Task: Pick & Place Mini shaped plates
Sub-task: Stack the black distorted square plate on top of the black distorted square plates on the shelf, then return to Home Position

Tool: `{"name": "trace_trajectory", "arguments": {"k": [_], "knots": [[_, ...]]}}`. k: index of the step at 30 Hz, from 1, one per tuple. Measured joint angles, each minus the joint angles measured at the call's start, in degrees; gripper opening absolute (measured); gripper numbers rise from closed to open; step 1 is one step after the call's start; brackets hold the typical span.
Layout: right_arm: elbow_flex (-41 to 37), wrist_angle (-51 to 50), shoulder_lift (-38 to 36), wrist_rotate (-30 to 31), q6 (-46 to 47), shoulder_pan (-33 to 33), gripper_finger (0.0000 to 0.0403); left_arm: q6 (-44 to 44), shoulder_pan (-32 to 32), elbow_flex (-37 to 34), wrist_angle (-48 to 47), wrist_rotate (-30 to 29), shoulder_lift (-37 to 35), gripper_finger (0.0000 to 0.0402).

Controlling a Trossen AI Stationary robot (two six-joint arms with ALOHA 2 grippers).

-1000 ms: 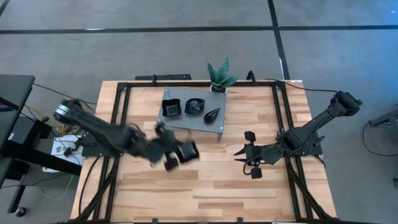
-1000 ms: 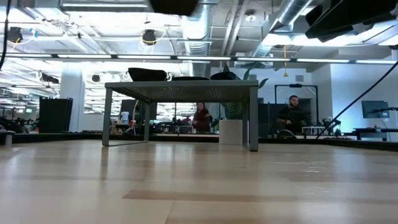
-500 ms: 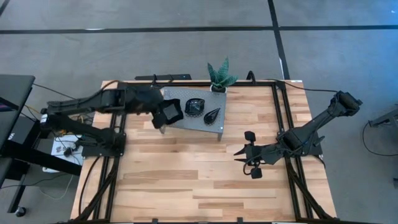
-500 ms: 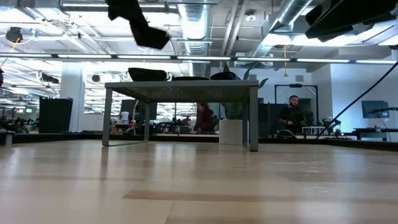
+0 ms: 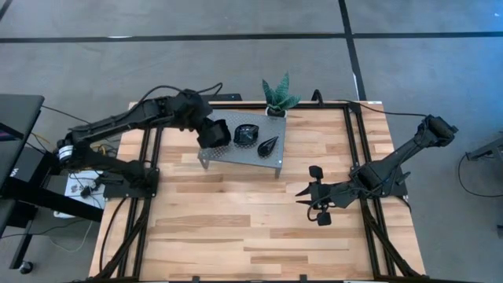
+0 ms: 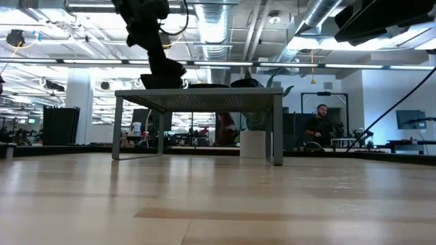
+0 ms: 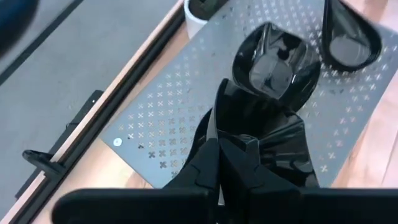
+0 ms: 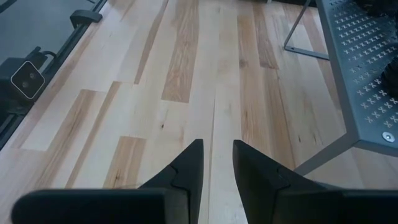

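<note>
1. Tabletop: light wood planks, centre of the high view. A perforated grey metal stand sits in its upper middle; a green potted plant stands at the stand's upper right corner.
2. Left gripper: over the left end of the stand, upper centre-left of the high view. In the left wrist view its fingers are together, pinching the rim of a square black plate, which sits low over the perforated surface; whether it touches the surface cannot be told.
3. Other plates on the stand: a square plate under the held one, a roundish plate in the middle and a teardrop plate to its right, close together but apart. In the left wrist view the roundish plate lies just beyond the held square plate.
4. Right gripper: right of centre in the high view, over bare tabletop, well apart from the stand. Its fingers stand slightly apart with nothing between them.
5. Low view: the stand shows mid-frame, with the left arm coming down onto its left end.
</note>
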Motion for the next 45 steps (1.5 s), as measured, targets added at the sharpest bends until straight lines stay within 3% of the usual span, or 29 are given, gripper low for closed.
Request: {"name": "trace_trajectory", "arguments": {"k": [14,27,33,38,42,45], "knots": [[0.00,-0.02,0.00,-0.04,0.13,0.00,0.0081,1.47,0.23,0.04,-0.07,-2.12,1.76,0.0010],[0.00,0.01,0.00,-0.02,0.09,0.00,0.0081,-2.41,-0.35,0.04,0.54,-2.45,1.80,0.0084],[0.00,0.50,-0.01,0.03,-3.15,-0.02,0.0081,-9.41,-5.02,0.04,3.57,-2.22,1.15,0.0086],[3.25,-2.70,-3.22,-0.10,-2.67,0.88,0.0081,-9.22,-11.88,0.02,4.56,-3.29,-4.50,0.0067],[7.56,-14.50,-8.85,-0.14,-2.39,3.30,0.0081,-9.30,-18.71,0.02,4.65,-11.91,-13.75,0.0053],[8.10,-17.75,-12.56,-0.12,-0.12,4.85,0.0081,-9.31,-25.38,-1.81,6.27,-16.80,-21.86,0.0047]]}}
